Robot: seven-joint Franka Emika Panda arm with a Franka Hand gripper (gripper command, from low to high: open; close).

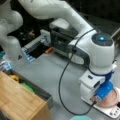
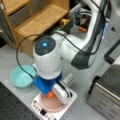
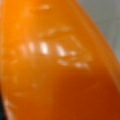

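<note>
Orange fills the wrist view almost edge to edge: a glossy orange object sits right against the camera, with a sliver of grey surface at the upper right. In a front view the same orange object shows as a small patch just under the blue part of the wrist, above a pink plate that rests on a white kitchen scale with dark buttons along its near edge. The gripper is low over that plate, its fingers mostly hidden by the wrist body; whether they are clamped on the orange object or apart cannot be told. In a front view the gripper again hangs at the pink plate on the scale, at the picture's lower right. A teal bowl stands on the grey table to the left of the scale, apart from it. A wooden shelf unit stands behind, and a metal appliance sits at the right. A black cable loops from the arm down to the wrist
</note>
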